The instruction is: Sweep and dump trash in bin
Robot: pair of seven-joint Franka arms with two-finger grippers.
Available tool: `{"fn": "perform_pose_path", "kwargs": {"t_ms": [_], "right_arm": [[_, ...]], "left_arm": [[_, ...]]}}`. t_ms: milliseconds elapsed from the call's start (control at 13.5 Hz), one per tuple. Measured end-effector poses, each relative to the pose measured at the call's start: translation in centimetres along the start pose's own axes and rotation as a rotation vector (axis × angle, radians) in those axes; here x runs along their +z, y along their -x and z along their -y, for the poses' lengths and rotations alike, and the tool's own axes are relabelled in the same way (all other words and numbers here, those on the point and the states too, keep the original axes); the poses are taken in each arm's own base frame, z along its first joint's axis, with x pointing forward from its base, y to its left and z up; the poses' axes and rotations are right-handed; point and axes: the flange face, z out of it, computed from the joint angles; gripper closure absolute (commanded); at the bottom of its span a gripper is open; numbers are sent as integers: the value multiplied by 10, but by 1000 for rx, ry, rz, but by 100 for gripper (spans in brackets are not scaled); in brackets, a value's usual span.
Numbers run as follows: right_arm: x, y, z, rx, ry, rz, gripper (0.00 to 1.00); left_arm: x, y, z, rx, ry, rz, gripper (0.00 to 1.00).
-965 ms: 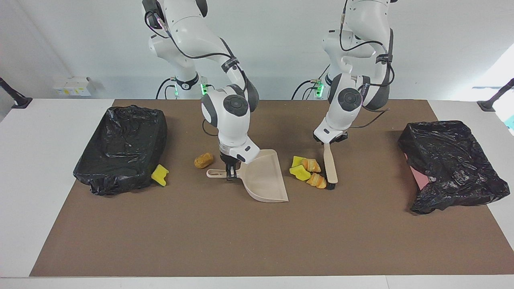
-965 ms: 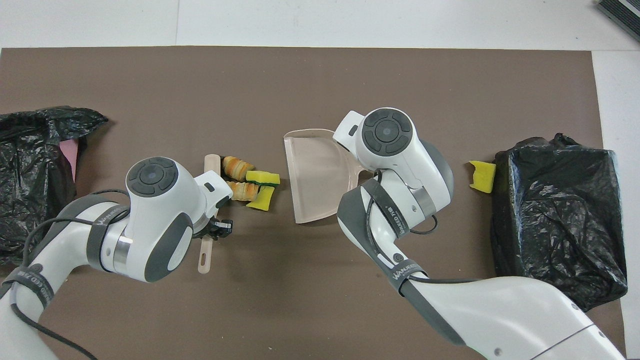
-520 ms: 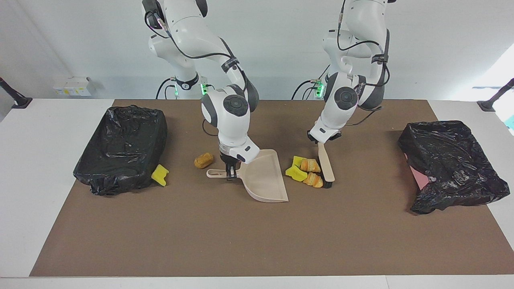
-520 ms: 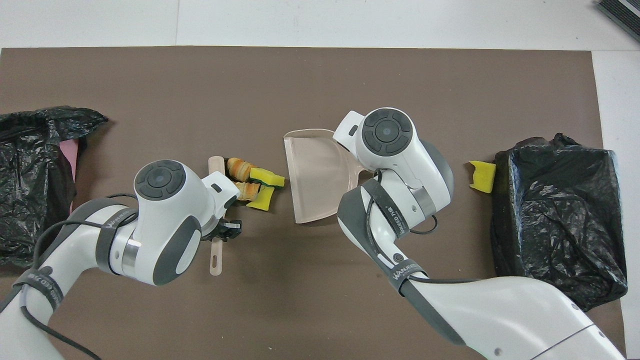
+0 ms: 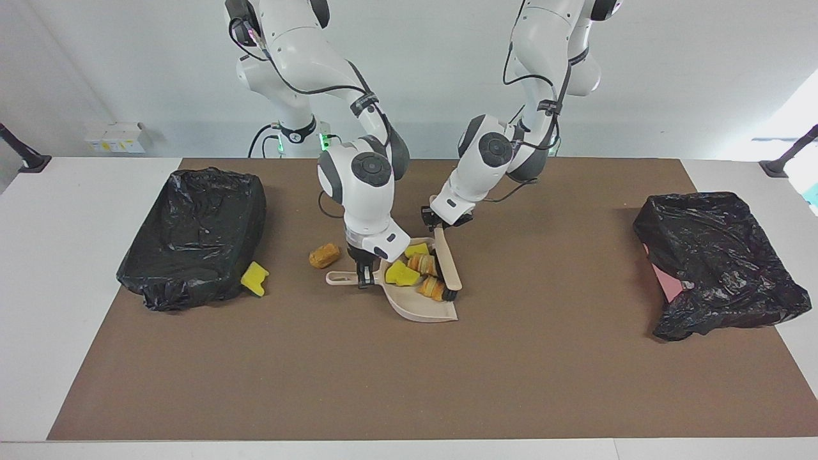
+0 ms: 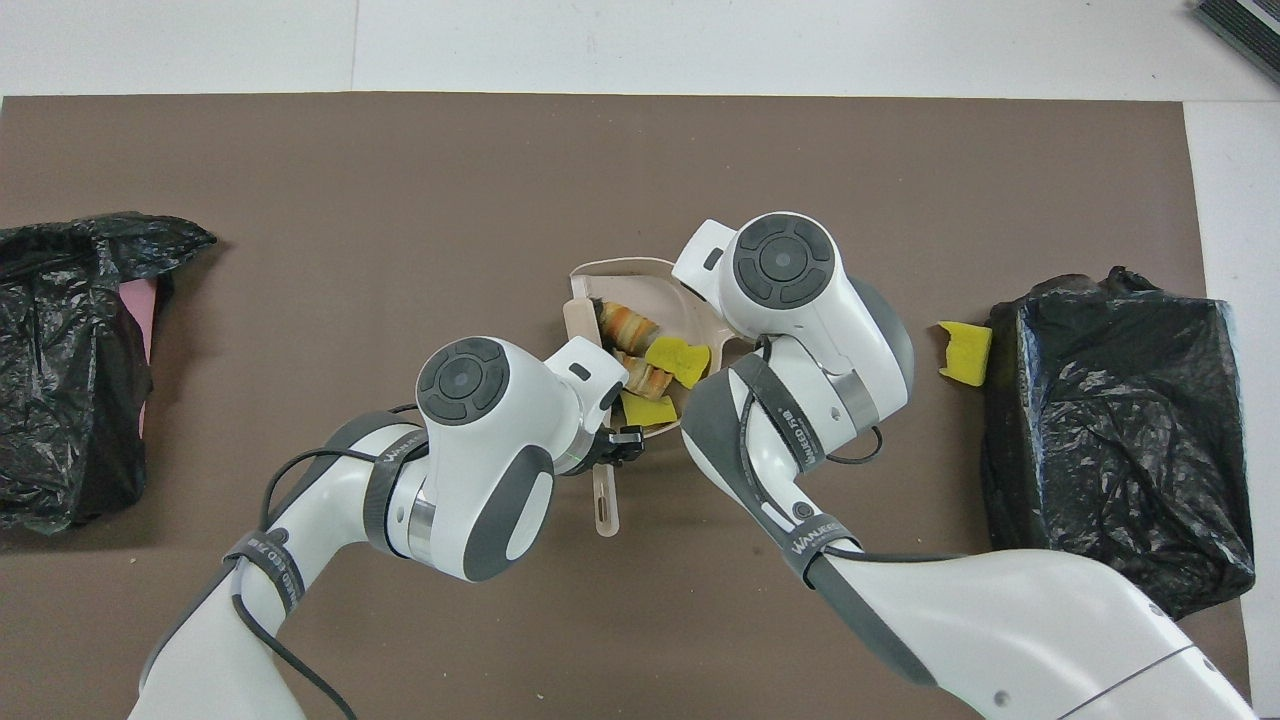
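Left gripper [image 5: 446, 225]: clamped tight on the handle of the brush [image 5: 447, 268], over the dustpan's edge that faces the left arm's end of the worktop.
Brush: tilted, handle up toward the robots, dark bristle head down at the open mouth of the dustpan [image 5: 418, 306], touching the swept chunks.
Right gripper [image 5: 364, 273]: closed fast on the dustpan's handle [image 5: 342, 277], low at the brown mat [image 5: 409, 383], near the middle of the worktop.
Dustpan: beige, flat on the mat, handle pointing toward the right arm's end, mouth turned toward the left arm's end.
Trash in the pan: two yellow sponge wedges [image 5: 401, 273] and two tan-orange pastry lumps [image 5: 422, 262], bunched together between the brush and the pan's closed end.
Trash outside the pan: one tan lump [image 5: 324, 255] on the mat just beside the pan's handle, on the side toward the robots; one yellow wedge [image 5: 254, 278] against the foot of the black-bagged bin [image 5: 192, 236].
Bins: black-bagged bin at the mat's edge toward the right arm's end; a second black-bagged bin [image 5: 719, 262] at the mat's edge toward the left arm's end, pink showing under the bag.
Overhead check: pan contents mostly in view between both wrists; brush handle end [image 6: 604, 510] sticks out toward the robots' edge.
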Motion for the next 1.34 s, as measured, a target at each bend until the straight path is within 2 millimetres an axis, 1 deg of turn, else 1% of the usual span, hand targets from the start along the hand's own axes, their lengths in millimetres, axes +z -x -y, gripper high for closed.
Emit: {"fn": "perform_pose_path", "kwargs": {"t_ms": [74,149,297,371,446,520,594,668,743,817,891,1114,1262,1337], "right_arm": [[0,1,0,2,0,0,100],[1,3,-1,3,-1,0,100],[1,4,-1,4,-1,0,100],[1,4,-1,4,-1,0,100],[1,4,-1,4,-1,0,100],[1,4,-1,4,-1,0,100],[1,4,-1,4,-1,0,100],[1,4,-1,4,-1,0,100],[1,4,-1,4,-1,0,100],[1,4,-1,4,-1,0,100],[1,4,-1,4,-1,0,100],[1,4,-1,4,-1,0,100],[1,4,-1,4,-1,0,100],[1,4,-1,4,-1,0,100]], "left_arm": [[-6,-6,6,-15,1,0,100],[-13,-15,18,-37,-4,12,100],[-37,-29,47,-62,-38,43,100],[-50,-33,62,-64,-71,57,100],[-61,-32,73,-63,-103,69,100],[-68,-28,77,-53,-133,82,100],[-71,-21,77,-39,-164,99,100],[-68,-11,76,-28,-197,117,100],[-61,2,73,-16,-228,128,100],[-50,21,66,-7,-259,138,100],[-38,42,59,-3,-283,139,100],[-7,114,38,-17,-319,97,100],[4,158,31,-11,-335,74,100],[8,176,29,-7,-337,61,100]]}}
